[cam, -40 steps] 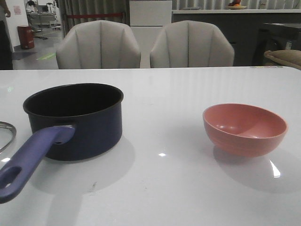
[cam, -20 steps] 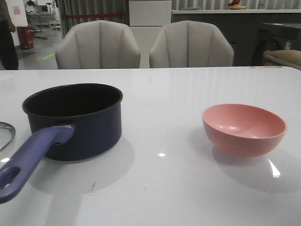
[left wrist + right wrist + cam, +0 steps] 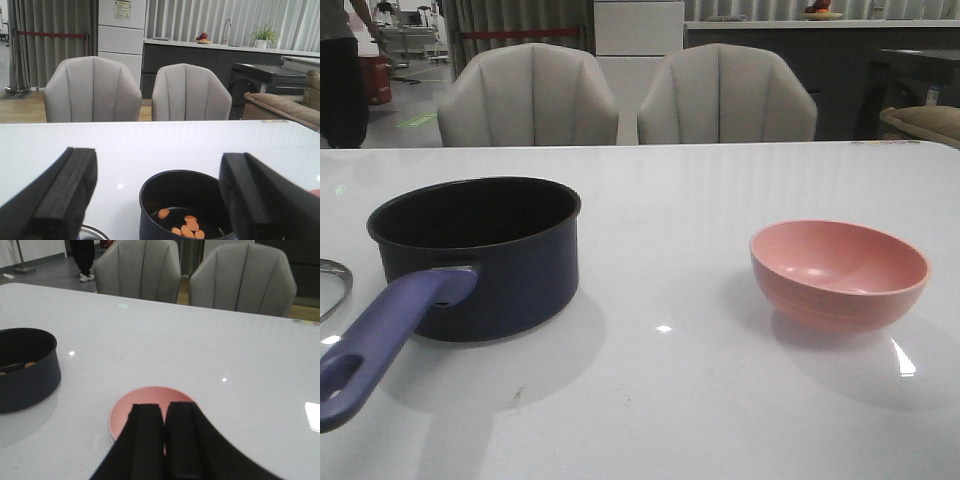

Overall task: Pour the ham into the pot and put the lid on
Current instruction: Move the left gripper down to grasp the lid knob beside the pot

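**Ham in pot, lid not yet fitted**

The pot (image 3: 475, 255) stood on the white tabletop (image 3: 670, 400) toward the robot's left side, uncovered, its long purple-blue handle (image 3: 380, 340) pointing back toward the robot. From the front its contents could not be seen. The left wrist view looked down into it, and there the ham (image 3: 186, 227) lay as a small scatter of orange chunks on the dark floor of the pot.

The lid (image 3: 332, 285) showed only as a curved sliver of metal rim at the far left edge of the front view, lying on the tabletop just beside the pot's handle. Its knob was out of frame.

A pink bowl (image 3: 839, 272) sat upright on the tabletop toward the right side, well apart from the pot. Its visible interior held nothing.

The left hand (image 3: 157, 200) was spread wide, one finger to either side of the pot in its own view, gripping nothing. The right hand (image 3: 164, 440) had its fingers pressed together with nothing between them, positioned on the near side of the pink bowl.

Two grey chairs (image 3: 625, 95) stood behind the tabletop's far edge.
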Robot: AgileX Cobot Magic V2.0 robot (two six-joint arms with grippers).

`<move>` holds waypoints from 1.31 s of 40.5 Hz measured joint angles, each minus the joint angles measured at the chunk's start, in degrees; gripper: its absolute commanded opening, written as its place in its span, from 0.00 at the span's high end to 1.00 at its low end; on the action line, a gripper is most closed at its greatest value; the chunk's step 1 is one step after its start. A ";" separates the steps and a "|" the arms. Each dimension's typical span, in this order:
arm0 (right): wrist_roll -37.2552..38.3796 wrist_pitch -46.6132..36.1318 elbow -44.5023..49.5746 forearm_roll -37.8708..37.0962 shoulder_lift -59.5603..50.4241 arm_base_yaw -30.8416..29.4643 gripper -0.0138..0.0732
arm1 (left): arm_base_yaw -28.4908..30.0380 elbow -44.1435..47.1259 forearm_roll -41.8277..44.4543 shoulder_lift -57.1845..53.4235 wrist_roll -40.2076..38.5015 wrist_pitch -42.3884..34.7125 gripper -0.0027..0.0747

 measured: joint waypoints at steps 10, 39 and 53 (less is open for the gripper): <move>0.00 1.52 0.10 0.00 0.00 0.00 0.67 | 0.00 -3.98 0.55 3.10 0.00 11.55 0.23; 0.00 1.84 0.10 0.00 0.00 0.00 0.67 | 17.99 -28.37 -0.40 48.10 -7.35 28.22 0.07; 0.00 1.84 0.10 0.00 0.00 0.00 0.67 | 18.51 -42.38 1.53 73.97 -7.35 36.99 0.07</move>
